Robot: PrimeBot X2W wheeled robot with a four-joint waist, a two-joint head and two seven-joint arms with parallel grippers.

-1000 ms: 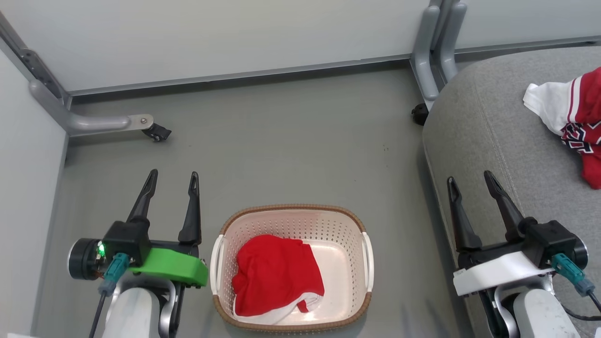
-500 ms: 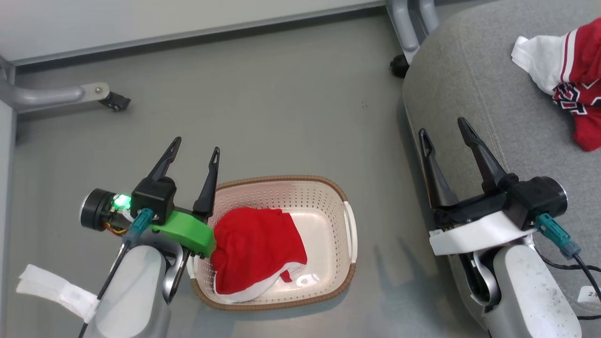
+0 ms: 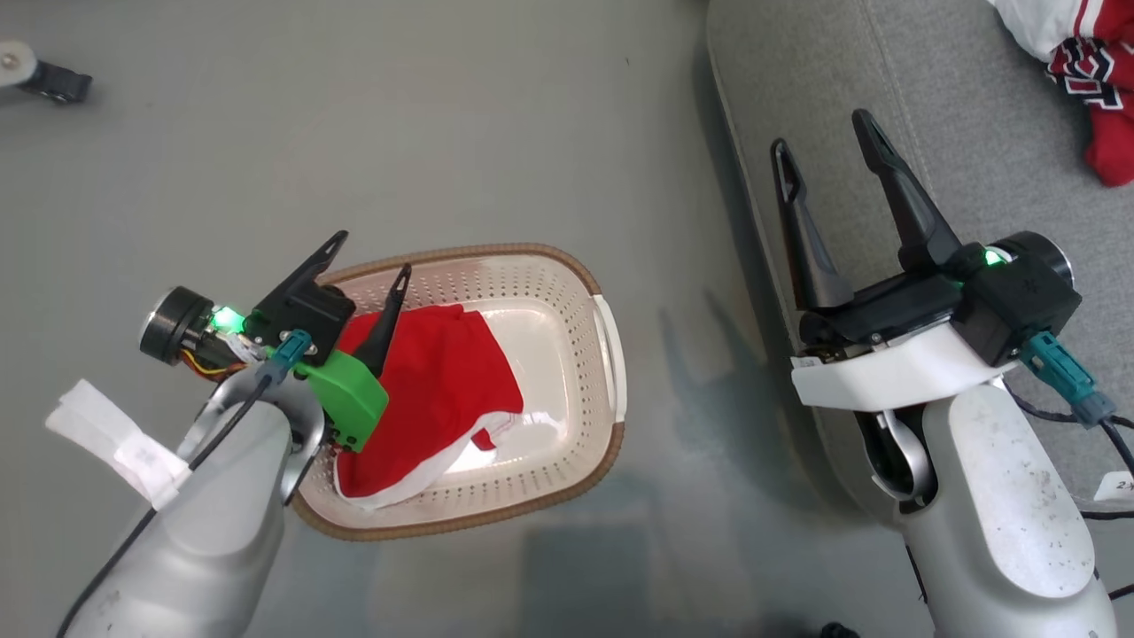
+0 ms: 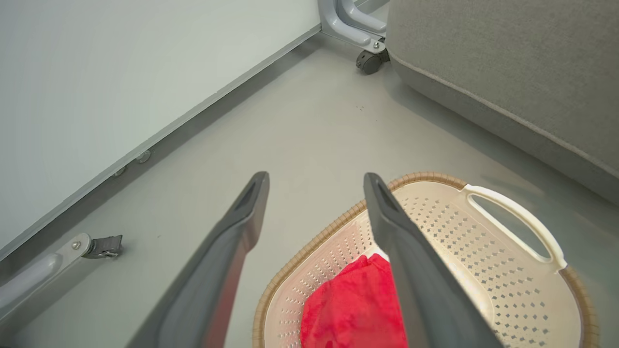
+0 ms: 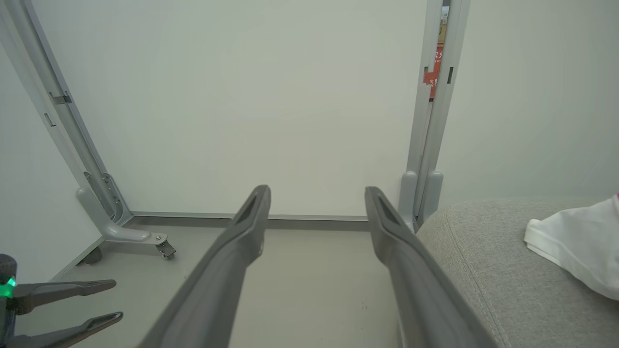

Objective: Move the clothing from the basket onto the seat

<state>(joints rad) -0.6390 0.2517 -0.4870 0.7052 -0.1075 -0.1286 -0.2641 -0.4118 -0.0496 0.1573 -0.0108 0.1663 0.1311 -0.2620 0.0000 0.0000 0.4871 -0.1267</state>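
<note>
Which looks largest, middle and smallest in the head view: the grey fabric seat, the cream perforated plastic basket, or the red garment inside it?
1. Grey fabric seat, though cut off by the frame.
2. Cream perforated plastic basket.
3. Red fabric garment inside the basket.

The jersey [image 3: 1085,66] on the seat [image 3: 992,133] is chopped off at the far right picture edge, so no way to read its lettering. Also the left gripper [image 3: 373,252] and its green mount [image 3: 350,403] cover the left rim of the basket [image 3: 532,252] and a chunk of the red garment [image 3: 443,372] inside.
</note>
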